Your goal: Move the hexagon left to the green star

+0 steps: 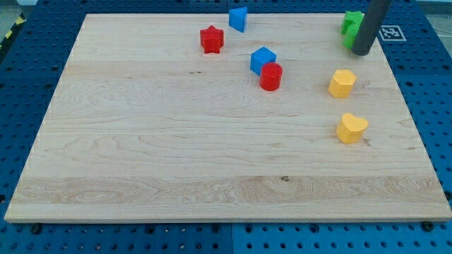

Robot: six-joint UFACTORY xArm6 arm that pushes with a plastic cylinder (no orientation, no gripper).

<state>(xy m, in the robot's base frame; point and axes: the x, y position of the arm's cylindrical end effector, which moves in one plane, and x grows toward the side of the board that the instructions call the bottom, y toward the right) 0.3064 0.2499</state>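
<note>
On a pale wooden board [176, 155] set over a blue pegboard table [28, 63], a dark rod reaches down from the view's top right, and my tip [361, 53] rests on the wood at about two o'clock from the board's centre. The rod has no jaws to spread or press together, and it pinches nothing; its tip is bare against the board.

The green block [349, 27] stands touching the rod, at about eleven o'clock from my tip, and the rod covers its right side (the green star is a separate block just behind it).

The yellow hexagon [342, 83] lies near my tip, at about seven o'clock from it and apart from the rod. From the green block it sits at six o'clock, with bare wood between them. A yellow heart [351, 128] lies at six o'clock from the hexagon, a short way off.

Toward twelve o'clock on the board, a blue cube [263, 60] and a red cylinder [270, 76] touch, the cylinder at five o'clock from the cube. A red star [211, 39] sits at ten o'clock from that pair, and a blue block [239, 19] (shape unclear) lies near the top edge at one o'clock from the red star.
</note>
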